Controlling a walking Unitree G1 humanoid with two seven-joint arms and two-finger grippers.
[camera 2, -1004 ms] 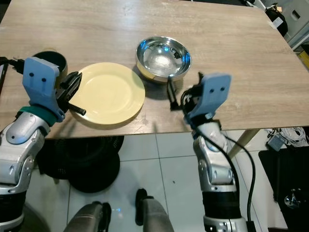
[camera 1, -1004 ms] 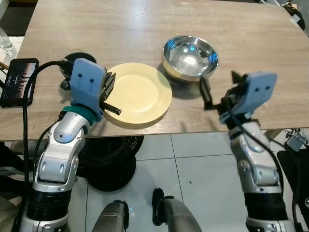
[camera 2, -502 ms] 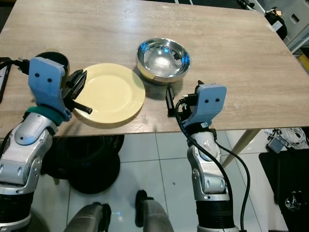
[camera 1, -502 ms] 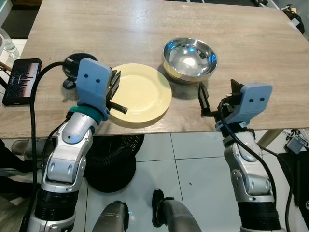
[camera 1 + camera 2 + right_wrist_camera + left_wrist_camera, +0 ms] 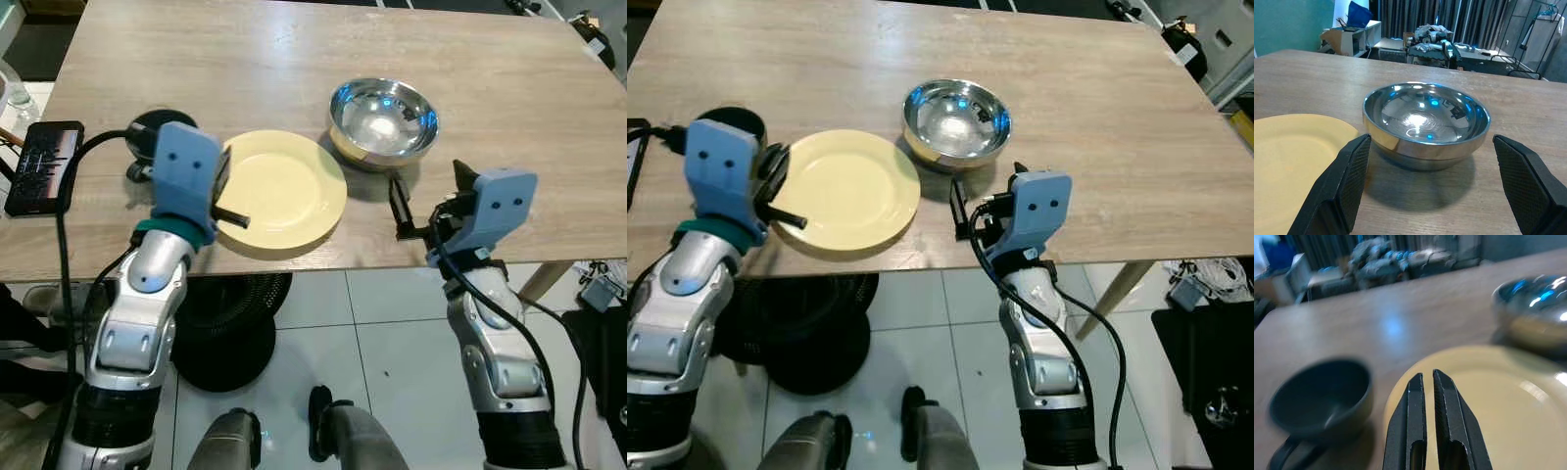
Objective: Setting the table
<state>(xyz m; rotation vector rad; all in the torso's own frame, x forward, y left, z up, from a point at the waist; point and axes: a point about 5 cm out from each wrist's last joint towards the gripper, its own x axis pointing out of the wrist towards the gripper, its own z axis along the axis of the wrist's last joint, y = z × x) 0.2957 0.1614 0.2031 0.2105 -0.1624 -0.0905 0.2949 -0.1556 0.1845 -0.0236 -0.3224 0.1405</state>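
A pale yellow plate [image 5: 282, 191] lies near the front edge of the wooden table [image 5: 245, 49]. Just behind it to the right stands a shiny steel bowl [image 5: 384, 117]. A black cup [image 5: 149, 137] sits left of the plate, partly hidden behind my left arm. My left gripper [image 5: 223, 178] hovers over the plate's left rim [image 5: 1400, 382], its fingers [image 5: 1416, 396] shut with nothing between them. My right gripper [image 5: 429, 196] is at the table's front edge, right of the plate, standing wide open. It faces the bowl [image 5: 1425, 117], which is centred ahead between the fingers [image 5: 1347, 181].
A black phone [image 5: 39, 166] lies at the table's left edge. Bare wood stretches behind and to the right of the bowl. Below the front edge are white floor tiles and a round black base [image 5: 230, 328].
My right gripper has shifted left along the front edge, closer to the bowl, still open. The left gripper has stayed at the plate's left rim.
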